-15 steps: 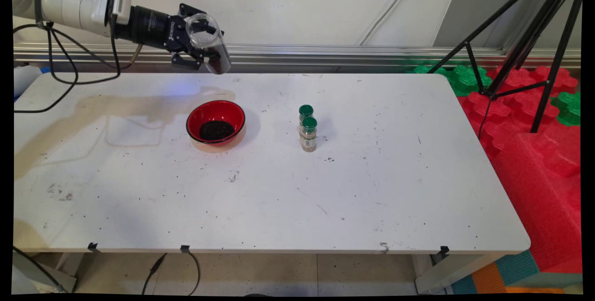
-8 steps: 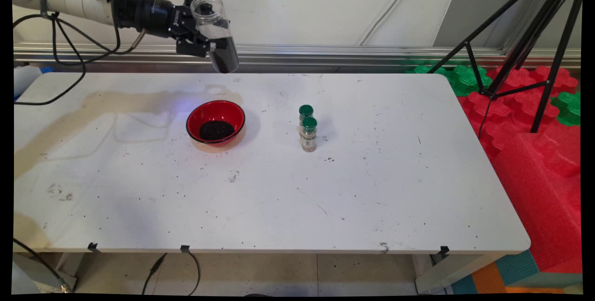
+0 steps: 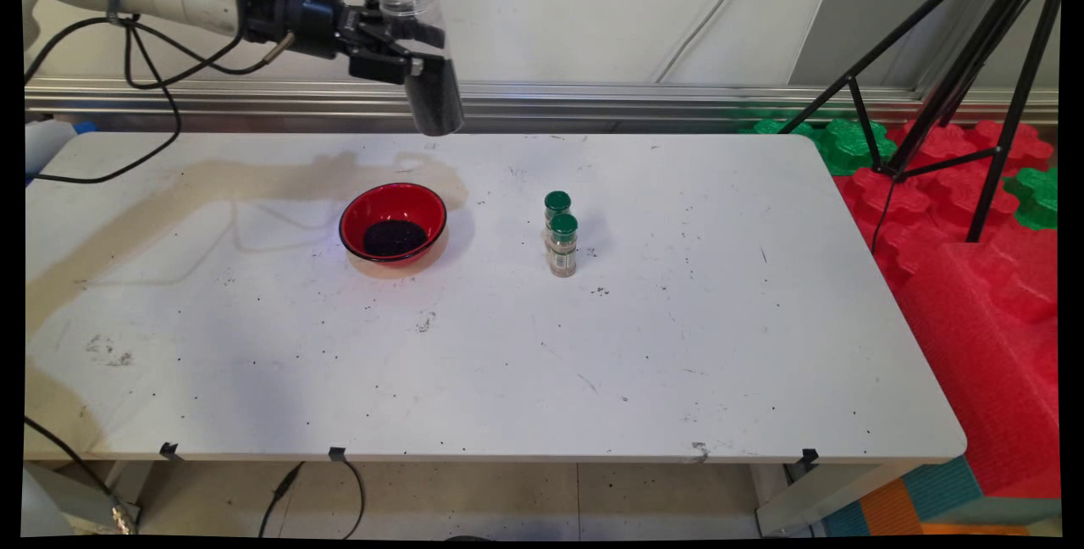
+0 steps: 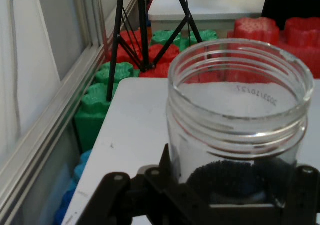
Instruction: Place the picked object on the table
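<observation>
one clear jar [image 3: 421, 53], open at the top and dark with grains in its lower half, sits clenched in the jaws of my gripper [image 3: 405, 53], held high over the far edge of the bench [image 3: 508, 346] and near the wall. from the main view the jar stands close to upright, tipped only slightly, its mouth up. my hand view looks straight across that threaded mouth [image 4: 239, 80], with the dark grains low in the jar and the black linkage pressed to its sides.

below and a little toward the near side, the red bowl [image 3: 393, 224] rests on the bench with a dark heap of the same kind of grains in its bottom. the jar hangs beyond the bowl's far rim, not above its middle, well apart from it in height. two small bottles with green caps [image 3: 560, 233] stand touching or nearly so to the bowl's right. loose specks dot the bench.

as i judge it, some grains are already in the bowl and a good share is left in the jar; nothing is falling from it now.
</observation>
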Motion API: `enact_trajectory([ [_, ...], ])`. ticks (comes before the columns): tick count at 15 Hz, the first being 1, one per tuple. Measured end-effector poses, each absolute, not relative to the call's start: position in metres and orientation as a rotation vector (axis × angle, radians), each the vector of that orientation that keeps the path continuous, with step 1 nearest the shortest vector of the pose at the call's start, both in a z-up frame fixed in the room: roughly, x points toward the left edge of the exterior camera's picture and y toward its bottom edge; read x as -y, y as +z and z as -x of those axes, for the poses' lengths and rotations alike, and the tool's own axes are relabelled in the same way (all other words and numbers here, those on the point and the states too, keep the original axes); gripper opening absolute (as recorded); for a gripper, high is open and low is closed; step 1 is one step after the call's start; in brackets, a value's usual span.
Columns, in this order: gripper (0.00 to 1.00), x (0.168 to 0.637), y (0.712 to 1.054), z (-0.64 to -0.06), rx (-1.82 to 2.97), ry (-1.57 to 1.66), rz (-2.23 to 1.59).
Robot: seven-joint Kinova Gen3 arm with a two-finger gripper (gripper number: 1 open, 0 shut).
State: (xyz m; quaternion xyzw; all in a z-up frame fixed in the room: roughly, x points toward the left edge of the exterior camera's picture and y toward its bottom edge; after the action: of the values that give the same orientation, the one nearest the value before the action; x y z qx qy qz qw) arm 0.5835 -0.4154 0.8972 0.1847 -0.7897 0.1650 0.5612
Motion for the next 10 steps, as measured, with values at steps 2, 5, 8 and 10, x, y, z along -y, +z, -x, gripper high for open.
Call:
enact_trajectory([
  [2,0.00,0.422,0.895,-0.576,1.845,0.357,-0.466],
  [5,0.00,0.432,0.889,-0.565,1.828,0.323,-0.506],
  [8,0.00,0.439,0.882,-0.556,1.821,0.301,-0.535],
  [10,0.00,0.444,0.877,-0.551,1.818,0.290,-0.554],
])
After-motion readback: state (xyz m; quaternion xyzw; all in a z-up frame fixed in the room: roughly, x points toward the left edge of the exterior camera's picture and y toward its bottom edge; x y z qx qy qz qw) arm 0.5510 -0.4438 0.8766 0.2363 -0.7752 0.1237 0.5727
